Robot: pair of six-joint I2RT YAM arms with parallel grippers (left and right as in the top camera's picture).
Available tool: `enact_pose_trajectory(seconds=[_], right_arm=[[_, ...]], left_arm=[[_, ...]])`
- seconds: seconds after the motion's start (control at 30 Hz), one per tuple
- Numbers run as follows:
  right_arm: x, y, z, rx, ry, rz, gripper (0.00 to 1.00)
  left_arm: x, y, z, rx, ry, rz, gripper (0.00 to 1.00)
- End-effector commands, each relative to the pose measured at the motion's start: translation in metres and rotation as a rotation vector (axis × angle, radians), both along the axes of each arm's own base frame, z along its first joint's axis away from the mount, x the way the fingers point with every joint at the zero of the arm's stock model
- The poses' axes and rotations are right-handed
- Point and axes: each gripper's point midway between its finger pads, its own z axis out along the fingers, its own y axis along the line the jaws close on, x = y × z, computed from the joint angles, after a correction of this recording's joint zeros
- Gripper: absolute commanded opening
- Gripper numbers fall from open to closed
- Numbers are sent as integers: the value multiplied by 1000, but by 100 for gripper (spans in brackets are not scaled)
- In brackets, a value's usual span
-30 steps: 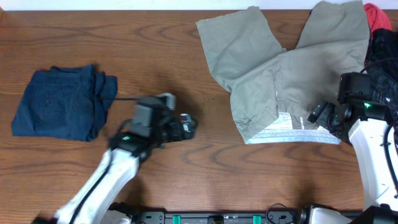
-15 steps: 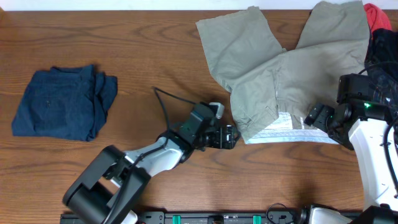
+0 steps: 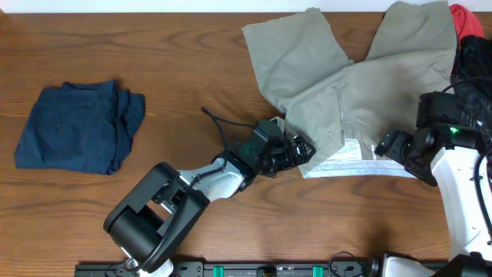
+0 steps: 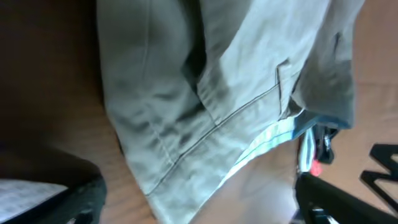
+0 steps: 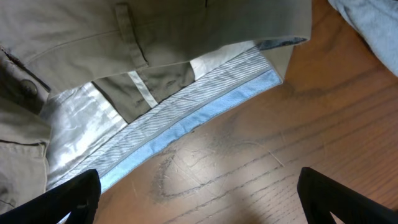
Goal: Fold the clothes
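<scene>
Now both our left end effector (image 3: 302,148) and right end effector (image 3: 387,144) gape wide at the near edge of the trousers (image 3: 323,85), lying far right on the counter (image 3: 192,61); pinching one layer could skew the fold.

Khaki trousers (image 3: 307,54), pale blue striped waistband lining (image 5: 186,115); navy garment (image 3: 73,127); red garment (image 3: 465,17); brown woodgrain table (image 3: 192,46).

1. At 1 o'clock on the table (image 3: 192,61): khaki trousers (image 3: 346,85) spread out, legs toward 12, pale waistband lining turned out toward 6.
2. Left gripper (image 3: 298,150) touching the waistband's 9 o'clock corner.
3. Right gripper (image 3: 390,145) over its 3 o'clock end.
4. Folded navy garment (image 3: 77,127) at 9 o'clock, well apart.
</scene>
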Motion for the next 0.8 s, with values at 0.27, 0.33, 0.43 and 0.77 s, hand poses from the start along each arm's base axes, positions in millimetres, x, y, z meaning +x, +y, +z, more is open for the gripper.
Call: enact_pose_trajectory(seconds=[0.27,0.33,0.43,0.77], right_arm=[[-4,1,-1,6,19,8,99],[-7,1,-1,7,29,7,99],[-9,1,-2,8,37,7,99],[-9,1,-1,8,37,8,99]], left_arm=[[-21,-8,-35,84,84,145,61],[-21,-7,-41,111,66,159,50],[-18,-1,-51,163,16,142,24],[-1,70,-47,423,-118,-26,6]])
